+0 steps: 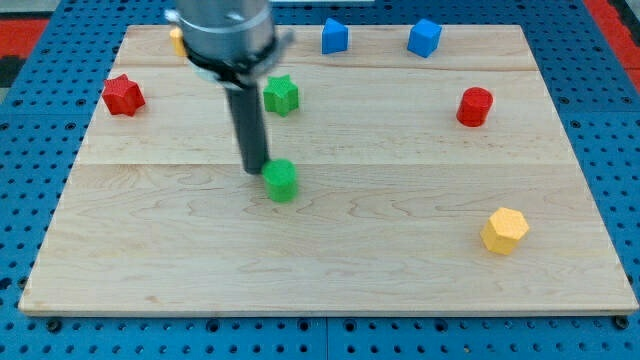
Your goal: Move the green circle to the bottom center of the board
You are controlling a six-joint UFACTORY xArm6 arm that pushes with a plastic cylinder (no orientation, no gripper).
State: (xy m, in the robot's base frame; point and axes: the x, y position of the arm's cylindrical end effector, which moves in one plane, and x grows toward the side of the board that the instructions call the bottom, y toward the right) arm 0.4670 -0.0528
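The green circle (283, 181) is a small, bright green, round-topped block lying a little left of the frame's centre, on the lower plank of the wooden board (330, 280). It sits upright and whole, with a slightly darker side wall showing below its top face.

The arm ends in a plain dark rod with no fingers or jaws, so it holds nothing. The rod's tip (256, 170) rests just to the upper left of the green circle, touching it or very nearly so; the exact contact cannot be made out.

Counted by colour, there are two green blocks, two blue, two red, and two yellow. The second green one is a green star (281, 95), directly above the circle and well apart from it. The blue blocks (335, 36) (424, 38) sit along the upper edge, right of centre. A red star (123, 95) is at the upper left, and a red rounded block (475, 106) at the upper right. A yellow hexagon (504, 230) lies at the lower right. Another yellow block (177, 40) peeks out at the upper left, mostly hidden behind the arm's grey body, its shape unclear.

Between the circle and the bottom centre of the board, only bare wood shows.
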